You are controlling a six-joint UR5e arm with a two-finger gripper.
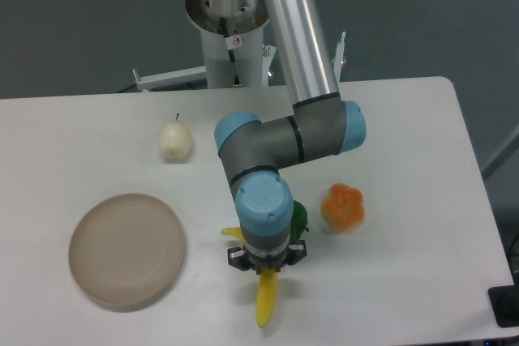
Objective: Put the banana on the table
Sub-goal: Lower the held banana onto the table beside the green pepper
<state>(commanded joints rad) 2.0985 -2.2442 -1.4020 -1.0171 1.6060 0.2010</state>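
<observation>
The yellow banana (265,301) sticks out below my gripper (266,262), its lower end pointing toward the table's front edge; a short yellow tip shows at the wrist's left. My gripper is shut on the banana near its middle. The wrist hides most of the banana's upper half. Whether the banana touches the white table (405,281) I cannot tell. The green pepper (298,218) peeks out just right of the wrist.
An orange lumpy fruit (342,207) sits right of the arm. A pale round fruit with a stem (175,141) lies at the back left. A round beige plate (126,249) rests at the front left. The arm's base column (231,30) stands behind the table.
</observation>
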